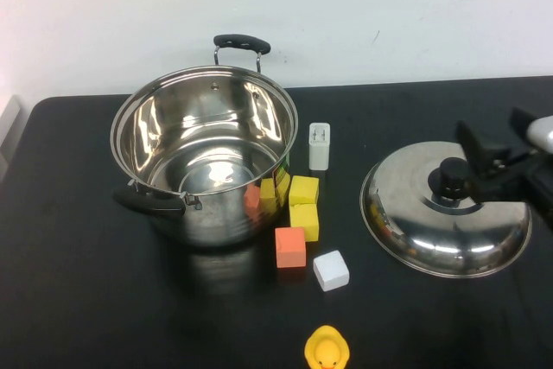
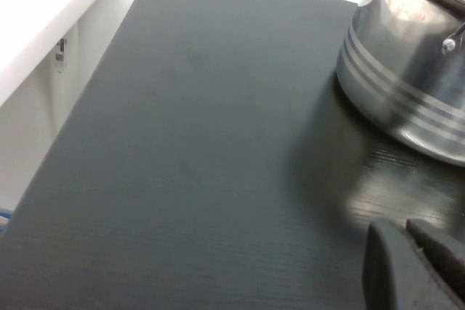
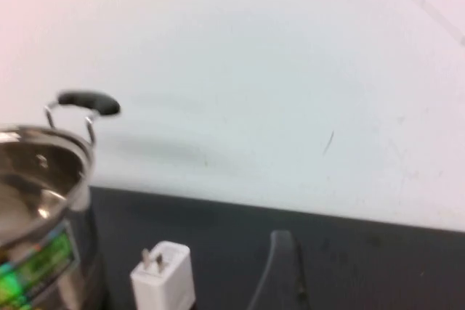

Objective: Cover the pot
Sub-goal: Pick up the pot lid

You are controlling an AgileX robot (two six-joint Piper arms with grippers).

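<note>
The pot point(image 1: 203, 157) is large, shiny steel with two black side handles, and stands open on the left half of the black table. It also shows in the left wrist view point(image 2: 407, 70) and the right wrist view point(image 3: 36, 208). The domed steel lid point(image 1: 445, 213) with a black knob point(image 1: 451, 177) lies on the table at the right. My right gripper point(image 1: 488, 125) is open, just behind and to the right of the knob, not holding it. One of its fingers point(image 3: 280, 266) shows in the right wrist view. My left gripper point(image 2: 429, 263) is shut and empty, in front of the pot, out of the high view.
A white charger plug point(image 1: 319, 146) stands right of the pot. Two yellow blocks point(image 1: 303, 205), an orange block point(image 1: 290, 246) and a white block point(image 1: 331, 270) lie between pot and lid. A yellow duck point(image 1: 327, 350) sits at the front edge. A white wall runs behind the table.
</note>
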